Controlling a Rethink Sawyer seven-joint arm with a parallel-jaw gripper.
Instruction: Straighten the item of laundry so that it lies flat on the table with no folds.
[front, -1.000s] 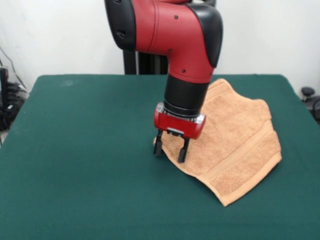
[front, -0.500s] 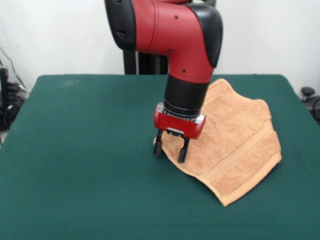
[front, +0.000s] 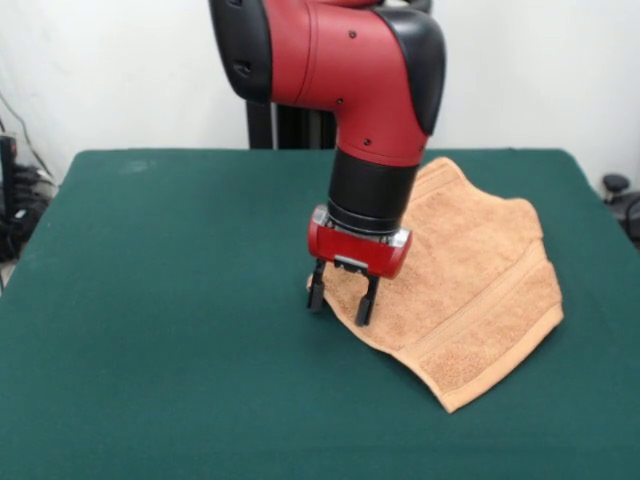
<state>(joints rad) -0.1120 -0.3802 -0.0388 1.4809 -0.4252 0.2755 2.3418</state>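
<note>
The item of laundry is a tan terry towel spread on the right half of the dark green table. A woven band runs near its lower right hem. Its outline is uneven, with a curved near edge and a pinched dip at the far right edge. My gripper hangs down at a slight tilt over the towel's left edge. Its two black fingers stand apart, open, one on either side of that edge. Whether the tips touch the cloth I cannot tell. The arm hides the towel's far left part.
The table's left half is bare green felt. Cables and dark equipment sit off the table's left side, and a dark object shows past the right edge. A white wall stands behind.
</note>
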